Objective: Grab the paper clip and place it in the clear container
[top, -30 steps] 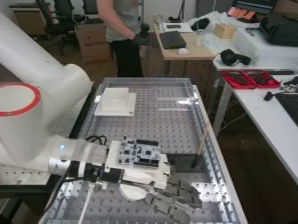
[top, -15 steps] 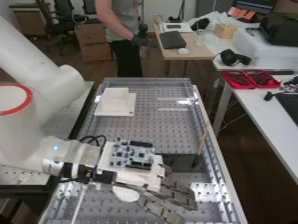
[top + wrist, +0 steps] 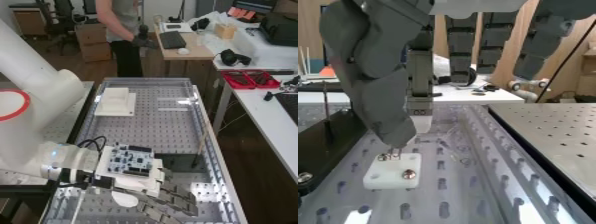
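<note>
The hand point(image 3: 178, 198), at 6 o'clock in the high view, hangs over the white block point(image 3: 391, 176); whether it grips anything I cannot tell. Thin metal by the block, likely the clip point(image 3: 395, 152), seems raised there for easy grasping

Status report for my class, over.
Dark grey robot hand open. Paper clip: too small to confirm. White rectangular plate with screws below, possible obstruction.
</note>
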